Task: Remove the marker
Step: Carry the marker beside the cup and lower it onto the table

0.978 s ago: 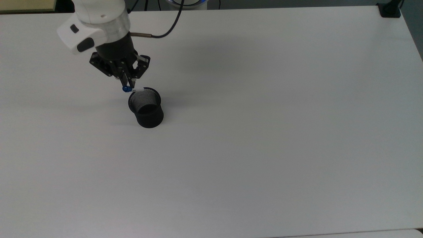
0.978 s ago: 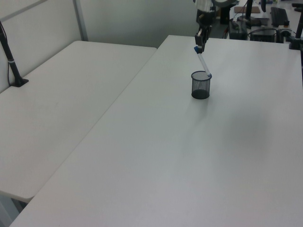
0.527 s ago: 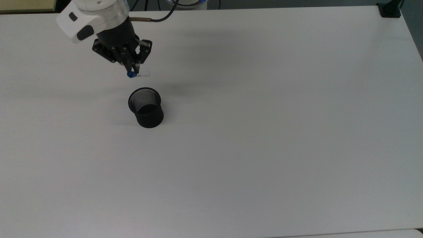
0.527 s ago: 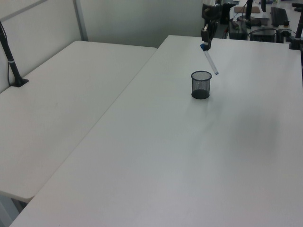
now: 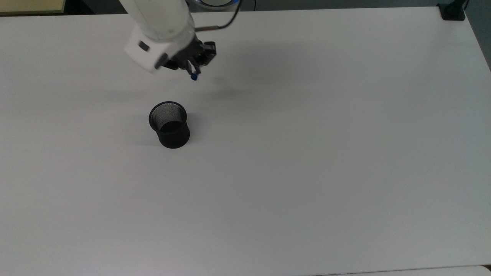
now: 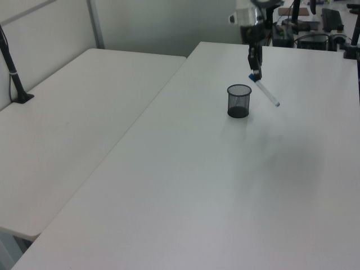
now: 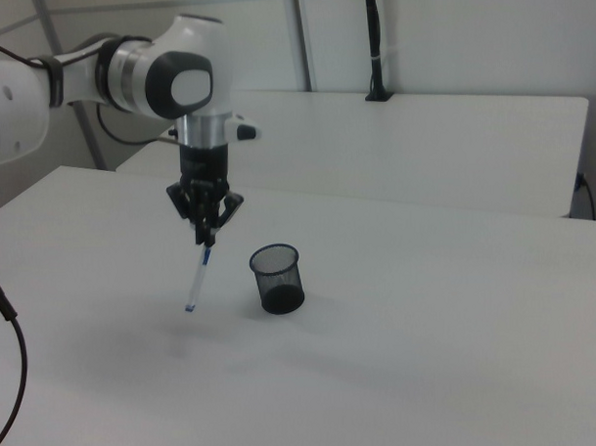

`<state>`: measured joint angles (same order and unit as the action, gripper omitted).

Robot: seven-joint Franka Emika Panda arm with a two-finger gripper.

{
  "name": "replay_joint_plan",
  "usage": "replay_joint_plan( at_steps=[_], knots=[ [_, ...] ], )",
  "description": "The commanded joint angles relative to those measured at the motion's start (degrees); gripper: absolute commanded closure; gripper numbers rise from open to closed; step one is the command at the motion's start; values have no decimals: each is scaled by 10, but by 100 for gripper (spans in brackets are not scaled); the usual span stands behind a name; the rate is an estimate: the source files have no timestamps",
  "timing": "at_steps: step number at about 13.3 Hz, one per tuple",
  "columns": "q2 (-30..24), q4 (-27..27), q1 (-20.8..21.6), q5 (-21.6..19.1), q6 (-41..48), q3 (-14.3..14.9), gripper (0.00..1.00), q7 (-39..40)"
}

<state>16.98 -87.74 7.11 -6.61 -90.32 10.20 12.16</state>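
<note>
My gripper [image 5: 193, 73] is shut on the blue cap end of the marker [image 7: 197, 280], which hangs clear above the white table [image 5: 307, 153]. In the right view the white barrel slants down from the fingers, its tip in the air at the left of the black mesh cup [image 7: 276, 279]. In the left view the marker [image 6: 265, 91] slopes down to the right beside the cup [image 6: 238, 101]. From the top view only the blue cap [image 5: 194, 77] peeks out under the gripper, above and to the right of the cup [image 5: 170, 126]. The cup stands upright with nothing inside.
A black clamp [image 5: 452, 11] sits at the table's far right corner in the top view. A cable [image 5: 226, 23] trails behind the arm. A second white table [image 6: 67, 124] adjoins on the left view's left, with a black post [image 6: 14, 73] clamped to it.
The gripper lifted the marker out of the cup, then carried it toward the top view's right. The cup has stayed in place.
</note>
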Motion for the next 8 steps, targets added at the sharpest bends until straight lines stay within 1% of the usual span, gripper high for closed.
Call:
replay_joint_plan(
  at_steps=[1, 3, 8],
  knots=[
    [42, -3, 39, 17, 31, 5, 83, 13],
    [67, -5, 56, 19, 29, 6, 83, 9],
    [109, -2, 76, 32, 23, 5, 82, 0]
  ],
)
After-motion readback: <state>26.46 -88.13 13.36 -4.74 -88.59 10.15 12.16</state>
